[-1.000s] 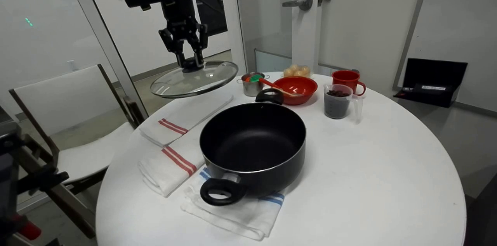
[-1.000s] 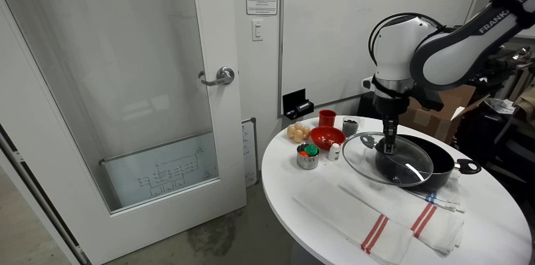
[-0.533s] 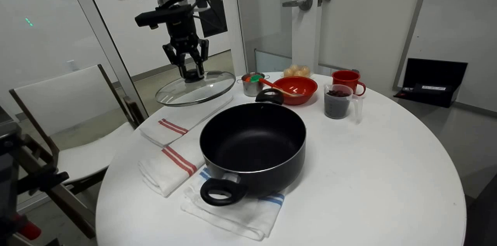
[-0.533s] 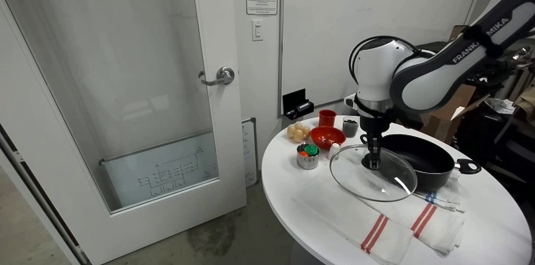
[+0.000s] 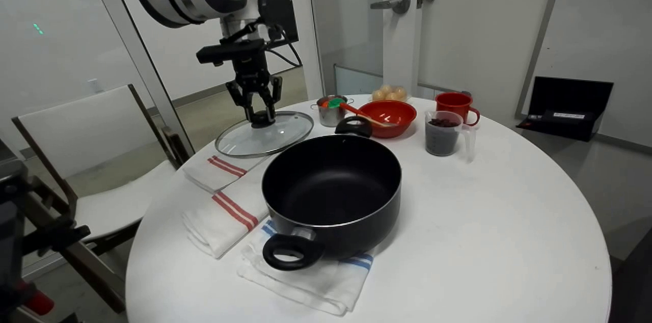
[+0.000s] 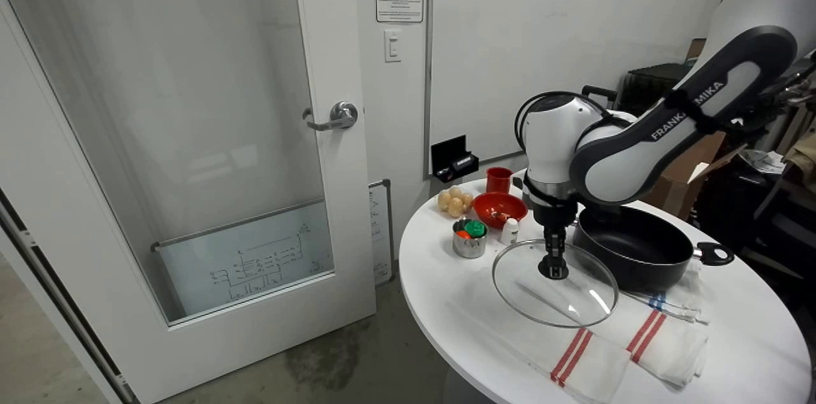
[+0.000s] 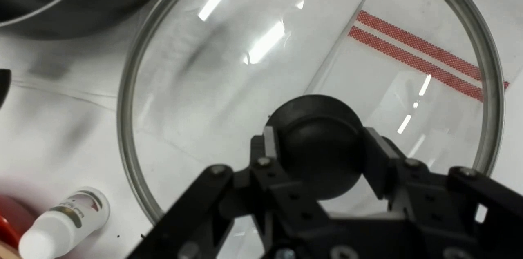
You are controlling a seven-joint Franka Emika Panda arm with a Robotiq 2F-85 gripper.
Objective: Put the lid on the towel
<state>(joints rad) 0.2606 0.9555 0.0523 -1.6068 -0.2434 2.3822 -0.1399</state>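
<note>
My gripper (image 5: 261, 118) is shut on the black knob of the round glass lid (image 5: 237, 140) and holds it low over the table's towel side. The lid also shows in an exterior view (image 6: 529, 292), and in the wrist view the fingers (image 7: 316, 144) press both sides of the knob. Two folded white towels with red stripes lie side by side: an outer one (image 5: 204, 178) and one nearer the pot (image 5: 214, 226). The lid is over parts of both; red stripes (image 7: 414, 56) show through its glass. The lid does not touch the cloth yet.
A black two-handled pot (image 5: 331, 231) stands close beside the lid on a blue-striped cloth (image 5: 316, 287). A steel cup (image 5: 331, 116), red bowl (image 5: 395, 127), white bottle (image 6: 509, 232), red mug (image 5: 453, 102) and measuring cup (image 5: 440, 139) stand behind. A chair (image 5: 97, 134) is beside the table.
My gripper has come down with the lid, beside the pot and over the red-striped towels. The lid is much lower. The pot and towels have not moved.
</note>
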